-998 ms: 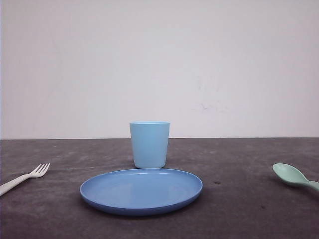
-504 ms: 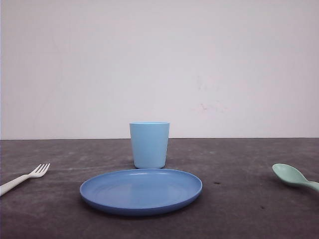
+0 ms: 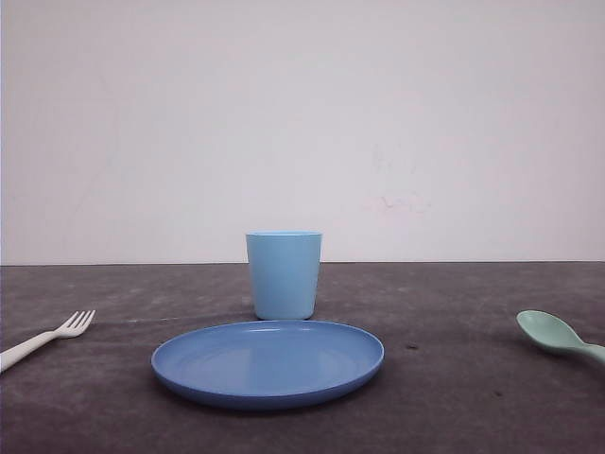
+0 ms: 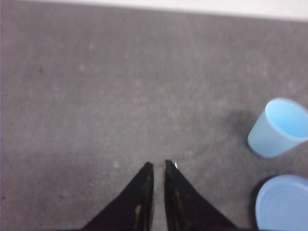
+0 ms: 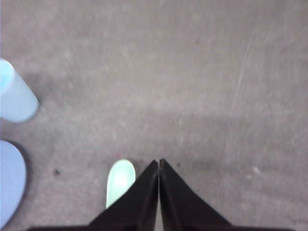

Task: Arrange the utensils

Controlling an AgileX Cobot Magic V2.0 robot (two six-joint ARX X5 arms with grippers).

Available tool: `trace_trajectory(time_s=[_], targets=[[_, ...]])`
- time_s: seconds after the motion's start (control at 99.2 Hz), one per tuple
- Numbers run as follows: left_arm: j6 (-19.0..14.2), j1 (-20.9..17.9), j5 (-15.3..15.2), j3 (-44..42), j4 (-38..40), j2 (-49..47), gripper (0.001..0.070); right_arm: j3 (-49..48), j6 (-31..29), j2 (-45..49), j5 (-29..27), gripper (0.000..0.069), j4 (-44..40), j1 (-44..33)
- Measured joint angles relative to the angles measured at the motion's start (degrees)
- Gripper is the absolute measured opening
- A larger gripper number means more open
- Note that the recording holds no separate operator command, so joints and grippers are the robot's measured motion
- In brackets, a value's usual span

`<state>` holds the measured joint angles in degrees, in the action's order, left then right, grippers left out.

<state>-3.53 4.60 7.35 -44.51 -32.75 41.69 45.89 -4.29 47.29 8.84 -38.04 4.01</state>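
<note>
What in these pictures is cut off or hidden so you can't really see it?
- Fork: front view, handle end cut off by the left edge.
- Spoon: front view, handle runs off the right edge; in the right wrist view the right tool covers its handle.
- Plate: left wrist view, cut off at the corner.
- Cup: front view, its inside is hidden by its own wall.

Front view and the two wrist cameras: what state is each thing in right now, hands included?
Fork: lying flat on the table, left of the plate, untouched.
Spoon: lying flat, right of the plate, bowl up, untouched.
Cup: upright behind the plate, looks empty.
Plate: flat on the table, nothing on it.
Left hand: shut, holding nothing.
Right hand: shut, holding nothing, raised well above the table.
</note>
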Motion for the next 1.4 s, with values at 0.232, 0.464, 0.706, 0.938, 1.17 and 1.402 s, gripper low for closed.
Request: trace_trajectory(time_s=[0.232, 0.464, 0.706, 0.938, 1.17, 1.402], targets=[[1.0, 0.7, -0.2, 0.0, 0.0, 3.0, 0.0015, 0.0, 0.0, 5.2, 0.0, 0.0004, -0.1, 0.0], [1.0, 0.7, -0.3, 0.0, -0.2, 3.0, 0.0015, 0.0, 0.1, 5.4, 0.0, 0.0028, -0.1, 0.0], [1.0, 0.7, -0.3, 0.0, -1.1, 3.0, 0.0285, 0.0, 0.5, 5.4, 0.0, 0.0556, -0.1, 0.0], [1.0, 0.7, -0.2, 0.0, -1.1, 3.0, 0.0507, 0.0, 0.7, 5.4, 0.0, 0.0679, -0.3, 0.0], [-1.7, 3.4, 0.5, 0.0, -1.4, 7.1, 0.0514, 0.0, 1.0, 5.4, 0.0, 0.0679, -0.4, 0.0], [-5.1, 8.8, 0.3, 0.0, -1.0, 17.3, 0.0514, 0.0, 1.1, 5.4, 0.0, 0.0679, -0.4, 0.0]])
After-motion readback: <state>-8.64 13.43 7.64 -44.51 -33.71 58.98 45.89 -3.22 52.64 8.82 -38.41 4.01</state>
